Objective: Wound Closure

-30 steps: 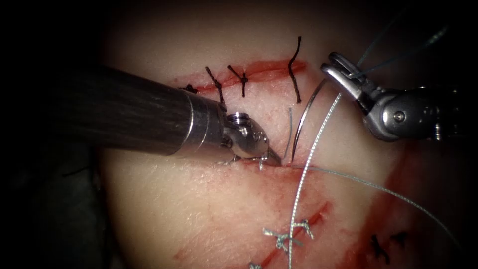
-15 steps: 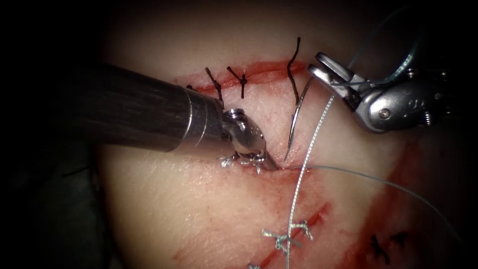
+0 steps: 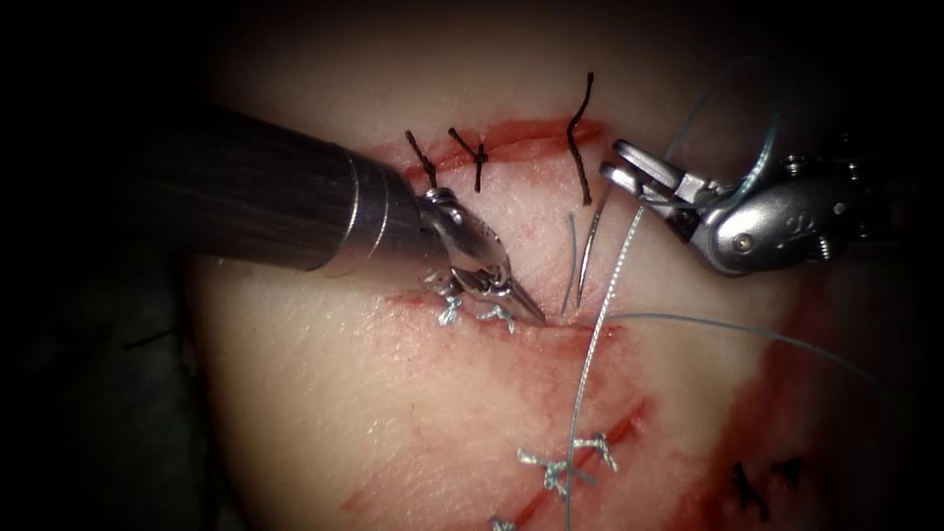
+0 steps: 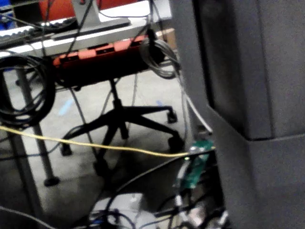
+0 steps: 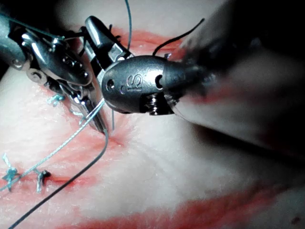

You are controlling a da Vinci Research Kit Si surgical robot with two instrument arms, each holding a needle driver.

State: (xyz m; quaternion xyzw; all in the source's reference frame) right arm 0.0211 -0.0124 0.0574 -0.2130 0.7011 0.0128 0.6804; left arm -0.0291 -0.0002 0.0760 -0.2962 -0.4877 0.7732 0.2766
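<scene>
Two needle drivers work over a pale slab of tissue point(image 3: 374, 413) marked by several red cuts. Left arm's tool point(image 3: 526, 312) reaches in on a dark shaft and presses its closed, pointed jaws down at the near end of a short horizontal cut point(image 3: 580, 329) in the middle of the endoscope view, beside small knotted ends of pale thread; whether it pinches tissue or merely rests there cannot be told. Right arm's tool point(image 3: 621, 167) comes in from the right with its jaws clamped on the blunt end of the curved needle point(image 3: 588, 261). From the jaws the needle hangs steeply down, its tip just above the cut, not clearly buried in the tissue. Pale braided thread point(image 3: 595, 364) runs down from near the right tool, across the cut, toward stitched knots lower on the tissue. Above, a longer red cut point(image 3: 521, 141) carries dark stitches point(image 3: 580, 147). Right wrist view shows the right tool point(image 5: 95, 38) close up over the same thread point(image 5: 62, 145)
</scene>
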